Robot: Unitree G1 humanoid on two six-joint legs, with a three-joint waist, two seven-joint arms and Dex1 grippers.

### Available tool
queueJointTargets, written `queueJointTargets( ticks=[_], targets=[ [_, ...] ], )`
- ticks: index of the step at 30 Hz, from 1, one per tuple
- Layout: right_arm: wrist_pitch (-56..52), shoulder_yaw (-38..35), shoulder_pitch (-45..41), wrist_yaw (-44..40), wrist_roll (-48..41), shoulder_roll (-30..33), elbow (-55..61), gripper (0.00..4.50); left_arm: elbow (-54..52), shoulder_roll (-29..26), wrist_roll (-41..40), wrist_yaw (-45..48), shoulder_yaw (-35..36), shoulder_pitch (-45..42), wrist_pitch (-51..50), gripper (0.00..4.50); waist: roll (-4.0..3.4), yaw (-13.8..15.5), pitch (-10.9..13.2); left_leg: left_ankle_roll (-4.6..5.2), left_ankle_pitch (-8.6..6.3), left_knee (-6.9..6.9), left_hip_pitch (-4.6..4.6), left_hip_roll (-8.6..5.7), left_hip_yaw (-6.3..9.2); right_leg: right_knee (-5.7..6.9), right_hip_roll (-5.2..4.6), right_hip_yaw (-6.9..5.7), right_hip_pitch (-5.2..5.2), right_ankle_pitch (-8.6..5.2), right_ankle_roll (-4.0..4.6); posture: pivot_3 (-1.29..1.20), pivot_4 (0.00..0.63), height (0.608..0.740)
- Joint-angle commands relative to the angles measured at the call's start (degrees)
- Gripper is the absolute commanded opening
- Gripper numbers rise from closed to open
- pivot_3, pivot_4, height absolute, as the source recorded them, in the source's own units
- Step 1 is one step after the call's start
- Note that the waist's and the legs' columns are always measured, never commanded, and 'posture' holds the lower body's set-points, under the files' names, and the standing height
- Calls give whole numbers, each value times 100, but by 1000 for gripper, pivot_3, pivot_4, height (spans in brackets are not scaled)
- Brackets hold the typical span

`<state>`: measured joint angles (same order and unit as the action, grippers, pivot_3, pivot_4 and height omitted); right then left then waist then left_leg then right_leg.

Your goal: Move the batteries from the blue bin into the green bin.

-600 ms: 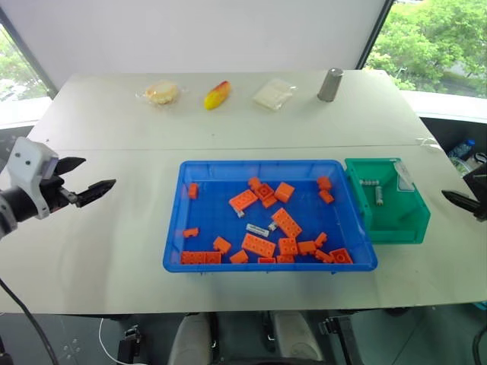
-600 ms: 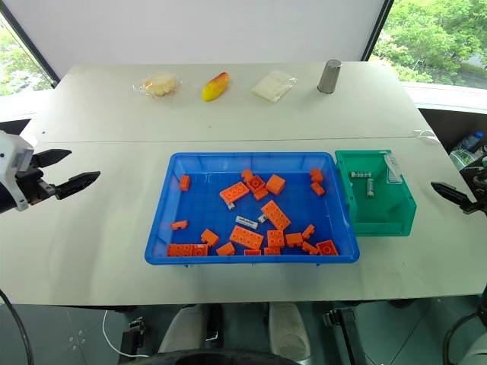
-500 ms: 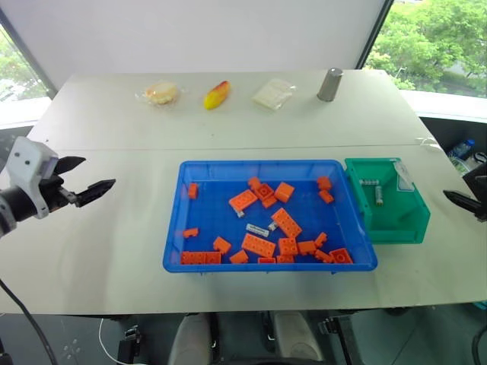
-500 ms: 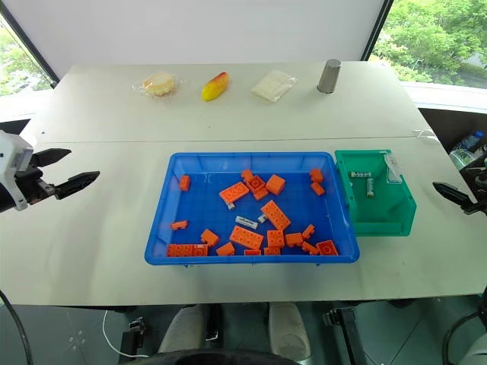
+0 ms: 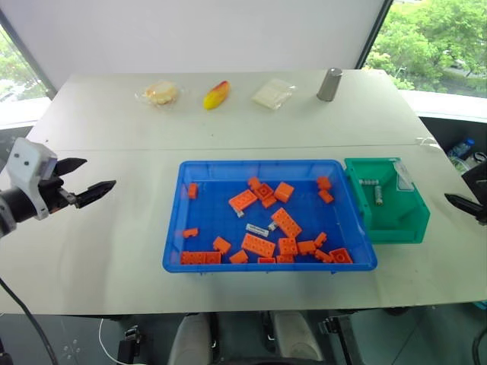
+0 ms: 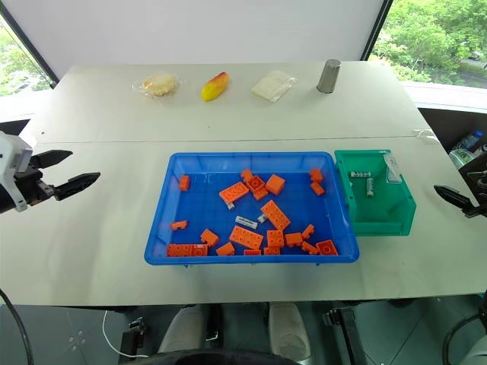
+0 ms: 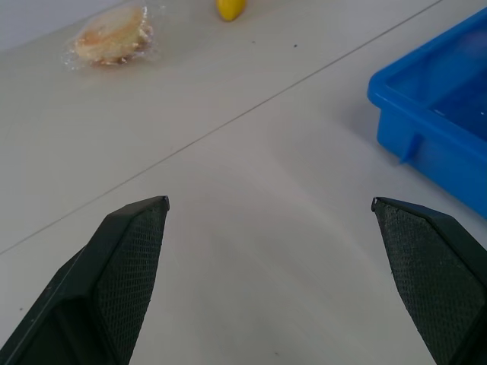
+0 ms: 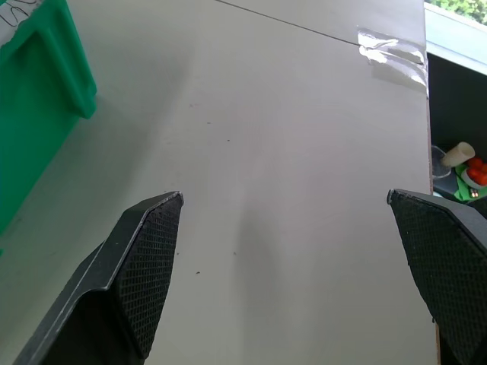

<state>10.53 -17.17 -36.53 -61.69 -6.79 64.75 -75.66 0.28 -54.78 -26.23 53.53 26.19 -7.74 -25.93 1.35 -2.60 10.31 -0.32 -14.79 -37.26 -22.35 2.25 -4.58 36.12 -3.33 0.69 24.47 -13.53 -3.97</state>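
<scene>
two batteries point(image 6: 363, 180) inside green bin point(image 6: 377, 211)

There were two batteries point(image 6: 362, 181) in the green bin point(image 6: 397, 214) and three batteries point(image 6: 246, 223) in the blue bin point(image 6: 161, 217). About twenty orange bricks point(image 6: 246, 237) lay there. At 1 o'clock stood one metal cup point(image 6: 329, 77).

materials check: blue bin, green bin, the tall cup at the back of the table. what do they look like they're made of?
Blue bin: looks like moulded plastic, glossy, with soft highlights on the floor and rim.
Green bin: also plastic by the look, more satin, uniform teal walls.
Tall cup: probably metal, brushed grey, with a dull sheen down its side; painted plastic can't be ruled out.
</scene>
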Motion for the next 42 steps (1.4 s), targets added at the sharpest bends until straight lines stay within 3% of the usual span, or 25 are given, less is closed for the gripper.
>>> queueJointTargets(
  ticks=[1, 7, 14, 19, 21, 24, 26, 30, 35, 42],
  targets=[
    [95, -18, -135, 19, 61, 153, 103, 4437, -111, -61, -1, -27, 86, -95, 87, 4500, 0, -1, 0, 0, 0, 0, 0, 0, 0, 0, 0, 0, 0, 0, 0, 0, 150, 740],
    [18, 100, -531, -166, 165, 96, 203, 4437, -533, 152, -143, -140, -17, -106, 3, 4500, -1, -4, 0, 0, 0, 0, 3, 1, -4, 1, 0, 8, 2, 1, -1, 0, 150, 740],
    [-266, 408, -1470, -1346, 90, -124, 735, 4437, -1385, 183, -640, -15, -36, 60, -570, 4500, -1, -24, 0, 0, 0, -1, 4, 6, -8, 4, 9, 15, 5, 3, -5, 0, 150, 740],
    [-875, 873, -1857, -2504, -98, -638, 2038, 4437, -2108, -26, -1048, 408, -254, 221, -944, 4500, -2, -50, 0, 0, 0, -1, 6, 21, 1, 8, 21, 20, 5, 11, -17, 0, 150, 740],
    [-1256, 1227, -1774, -2917, -341, -936, 3085, 4437, -2342, -134, -1140, 602, -406, 285, -1013, 4500, -3, -22, 1, -1, 0, 2, 4, 26, 1, 8, 25, 20, 7, 14, -22, 0, 150, 740],
    [-1788, 2018, -2004, -3081, -559, -1591, 4396, 4437, -2458, -235, -1155, 798, -678, 228, -1016, 4500, -4, -10, 1, -1, -1, 2, 0, 44, 1, 9, 46, 22, 16, 17, -20, 0, 150, 740],
    [-1857, 2486, -2315, -3081, -496, -2002, 4687, 4437, -2432, -248, -1115, 862, -826, 127, -967, 4500, -5, -11, 1, -1, -1, -1, 2, 49, 1, 14, 61, 23, 19, 23, -9, 0, 150, 740],
    [-1458, 3294, -2909, -3081, -121, -2722, 4369, 4437, -2334, -186, -1010, 900, -1203, -204, -905, 4500, -6, 66, 2, -5, 2, -5, -9, 51, -3, 39, 72, 17, 40, 17, 12, 0, 150, 740],
    [-113, 4304, -3419, -3081, 668, -3644, 3146, 4437, -2343, -157, -939, 968, -1593, -475, -863, 4500, -2, 47, 0, -5, 2, -9, -14, 48, -14, 33, 67, 21, 40, 17, 14, 0, 150, 740],
    [1361, 4642, -3821, -2745, 1534, -4438, 1665, 4437, -2586, -109, -996, 846, -1528, -345, -940, 4500, -2, 11, 1, -6, 2, -12, -23, 48, -12, 35, 67, 21, 46, 20, 8, 0, 150, 740]
  ],
)
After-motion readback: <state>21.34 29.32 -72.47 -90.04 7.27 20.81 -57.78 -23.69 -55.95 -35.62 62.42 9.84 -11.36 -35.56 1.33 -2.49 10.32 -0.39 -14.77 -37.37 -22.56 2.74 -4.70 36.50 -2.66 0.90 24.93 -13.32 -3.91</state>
